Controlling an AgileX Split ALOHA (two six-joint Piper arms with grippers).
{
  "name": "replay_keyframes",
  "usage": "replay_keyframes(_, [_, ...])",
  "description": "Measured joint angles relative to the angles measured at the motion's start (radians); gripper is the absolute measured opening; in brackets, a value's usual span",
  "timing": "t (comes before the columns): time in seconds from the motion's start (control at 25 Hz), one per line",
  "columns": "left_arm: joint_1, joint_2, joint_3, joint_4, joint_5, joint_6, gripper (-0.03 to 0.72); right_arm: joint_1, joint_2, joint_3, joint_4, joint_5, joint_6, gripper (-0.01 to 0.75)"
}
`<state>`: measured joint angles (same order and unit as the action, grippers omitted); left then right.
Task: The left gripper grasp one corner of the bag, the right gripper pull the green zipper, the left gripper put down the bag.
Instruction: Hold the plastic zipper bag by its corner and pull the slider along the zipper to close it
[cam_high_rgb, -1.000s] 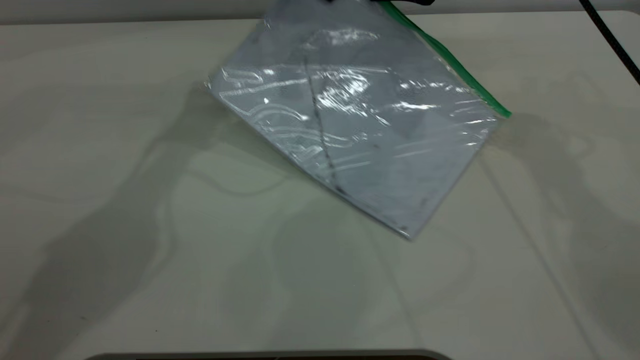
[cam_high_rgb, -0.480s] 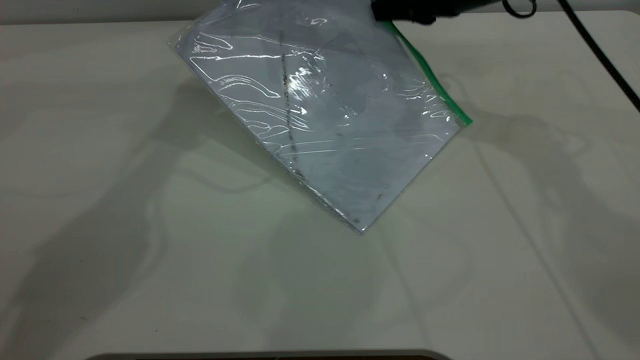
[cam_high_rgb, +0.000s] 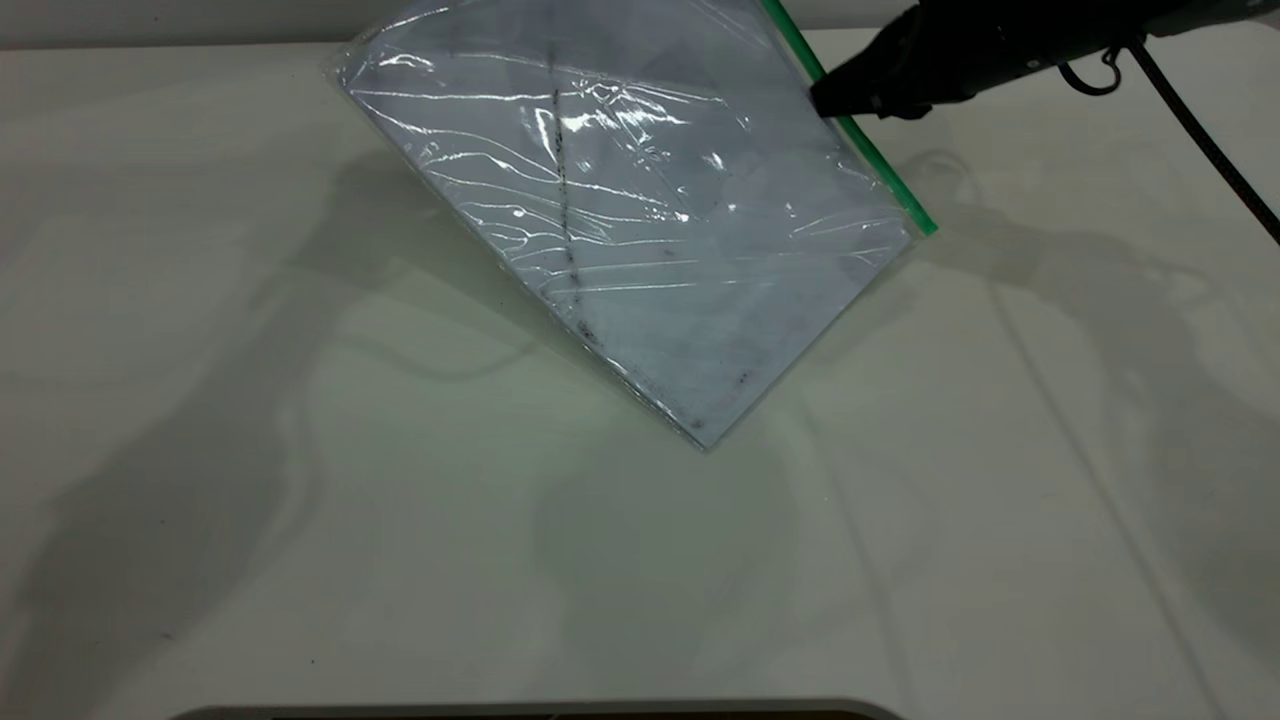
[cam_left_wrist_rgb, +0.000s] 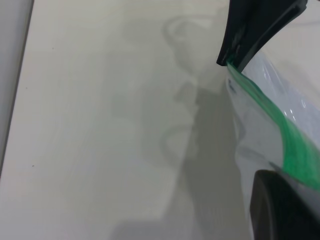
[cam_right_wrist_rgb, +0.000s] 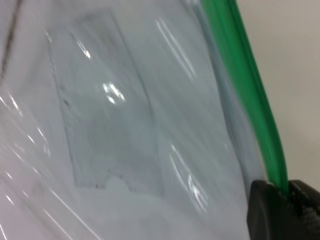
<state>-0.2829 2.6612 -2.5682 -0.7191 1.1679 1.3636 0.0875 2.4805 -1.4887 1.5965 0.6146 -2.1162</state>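
bag (cam_high_rgb: 650, 220): clear flat pouch, held tilted above the bench (cam_high_rgb: 300, 450) near its far edge; lowest corner hung toward the bench middle; one dark scuff line ran down its face.
pocket (cam_right_wrist_rgb: 107, 105): small rectangular panel visible through the plastic in the right wrist view.
green zipper (cam_high_rgb: 860, 140): ran along the bag's right-hand long edge, from the far edge down to a free green corner.
right hand (cam_high_rgb: 825, 100): reached in from the far right corner; fingertips closed onto the green zipper partway along the strip.
left hand (cam_left_wrist_rgb: 280, 210): only one dark finger visible, lying against the green strip in the left wrist view; finger state could not be determined.
corner: the held green-edged corner lay beyond the exterior view.
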Motion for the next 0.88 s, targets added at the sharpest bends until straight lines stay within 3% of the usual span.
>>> replay_keyframes(0.88, [0.006,-0.001,0.000,-0.016,-0.027,0.000,0.054,-0.140,0.080,0.000,-0.071,-0.047,0.000,0.035])
